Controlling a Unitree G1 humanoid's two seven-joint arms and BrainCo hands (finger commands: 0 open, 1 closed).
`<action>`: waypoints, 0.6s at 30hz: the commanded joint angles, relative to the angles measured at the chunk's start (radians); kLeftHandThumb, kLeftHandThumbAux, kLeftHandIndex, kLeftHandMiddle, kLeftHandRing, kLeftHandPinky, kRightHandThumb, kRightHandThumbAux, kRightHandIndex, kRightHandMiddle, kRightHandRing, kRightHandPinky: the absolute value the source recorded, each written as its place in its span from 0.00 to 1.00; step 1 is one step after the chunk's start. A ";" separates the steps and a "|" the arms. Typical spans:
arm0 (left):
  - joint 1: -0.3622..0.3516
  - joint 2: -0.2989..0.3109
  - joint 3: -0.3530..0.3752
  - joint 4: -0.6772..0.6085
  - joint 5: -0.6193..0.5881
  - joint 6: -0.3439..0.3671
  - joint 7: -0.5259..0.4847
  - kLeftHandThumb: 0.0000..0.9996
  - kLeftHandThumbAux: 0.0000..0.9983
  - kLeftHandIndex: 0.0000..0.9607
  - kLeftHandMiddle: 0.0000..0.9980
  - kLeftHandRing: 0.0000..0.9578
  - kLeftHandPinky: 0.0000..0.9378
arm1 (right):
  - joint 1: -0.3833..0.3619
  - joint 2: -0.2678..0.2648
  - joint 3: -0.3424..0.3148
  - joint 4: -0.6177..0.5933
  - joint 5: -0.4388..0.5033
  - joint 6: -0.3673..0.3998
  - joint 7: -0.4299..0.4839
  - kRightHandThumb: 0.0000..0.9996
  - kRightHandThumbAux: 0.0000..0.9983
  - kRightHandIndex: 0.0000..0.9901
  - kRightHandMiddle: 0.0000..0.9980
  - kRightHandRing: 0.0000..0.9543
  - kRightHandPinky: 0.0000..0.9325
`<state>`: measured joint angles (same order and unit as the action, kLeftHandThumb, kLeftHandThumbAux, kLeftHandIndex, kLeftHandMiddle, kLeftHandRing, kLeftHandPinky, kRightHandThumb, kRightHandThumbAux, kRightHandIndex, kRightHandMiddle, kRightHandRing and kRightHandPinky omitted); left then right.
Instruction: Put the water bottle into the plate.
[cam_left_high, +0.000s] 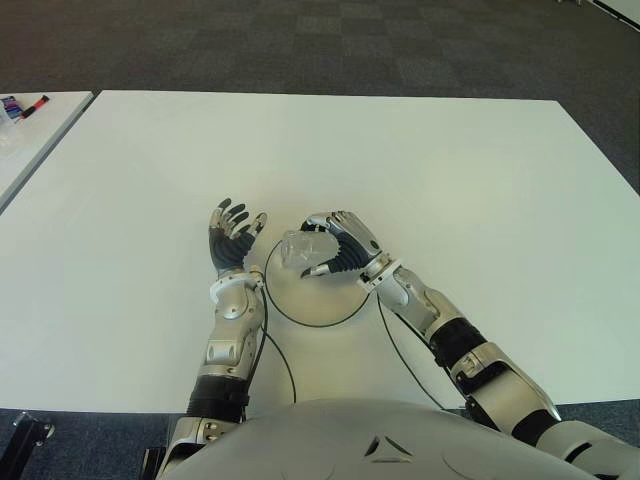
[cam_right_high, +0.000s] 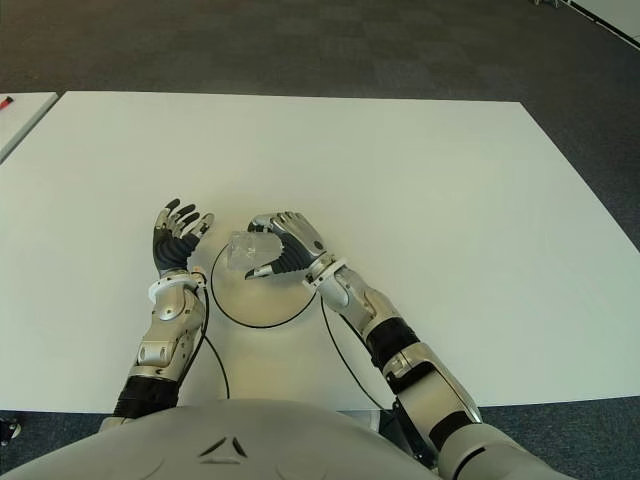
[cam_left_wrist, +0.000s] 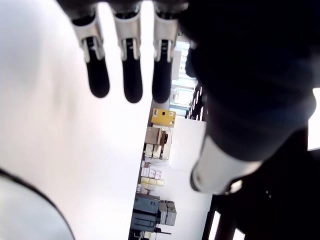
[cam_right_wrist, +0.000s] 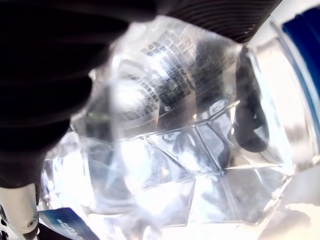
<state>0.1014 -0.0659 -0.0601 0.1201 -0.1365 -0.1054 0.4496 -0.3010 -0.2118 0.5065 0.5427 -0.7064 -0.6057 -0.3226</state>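
Water bottle (cam_left_high: 300, 247): clear plastic, clasped in curled fingers of right hand (cam_left_high: 340, 252), over the far part of the white, dark-rimmed plate (cam_left_high: 300, 318). Left hand (cam_left_high: 232, 245) just left of plate, fingers spread, empty. White table (cam_left_high: 450, 180) beneath.

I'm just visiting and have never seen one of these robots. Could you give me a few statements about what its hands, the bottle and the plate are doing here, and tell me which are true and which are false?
1. The right hand is closed around the bottle. True.
2. The left hand is also gripping the bottle. False: its fingers are spread and hold nothing; it shows beside the plate, on the plate's left.
3. The bottle is over the plate. True.
4. The bottle is an opaque red one. False: it is clear plastic.
5. The plate is at the table's far edge. False: it is near the robot, between its hands.
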 joint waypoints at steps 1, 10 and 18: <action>0.003 -0.119 -0.009 0.008 0.008 -0.001 0.017 0.10 0.88 0.19 0.28 0.30 0.32 | -0.021 0.003 -0.009 0.007 0.015 -0.011 0.008 0.95 0.66 0.37 0.50 0.58 0.72; 0.002 -0.118 -0.007 0.016 0.003 -0.014 0.011 0.11 0.88 0.20 0.28 0.30 0.33 | -0.026 0.007 -0.014 0.018 0.016 -0.012 0.010 0.95 0.67 0.37 0.48 0.58 0.68; 0.003 -0.117 -0.007 0.017 0.003 -0.016 0.010 0.11 0.87 0.20 0.28 0.29 0.31 | -0.028 0.006 -0.013 0.026 0.009 -0.010 0.007 0.99 0.68 0.38 0.42 0.50 0.55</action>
<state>0.1014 -0.0659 -0.0598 0.1233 -0.1370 -0.1159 0.4496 -0.3132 -0.2061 0.4998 0.5602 -0.7037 -0.6079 -0.3123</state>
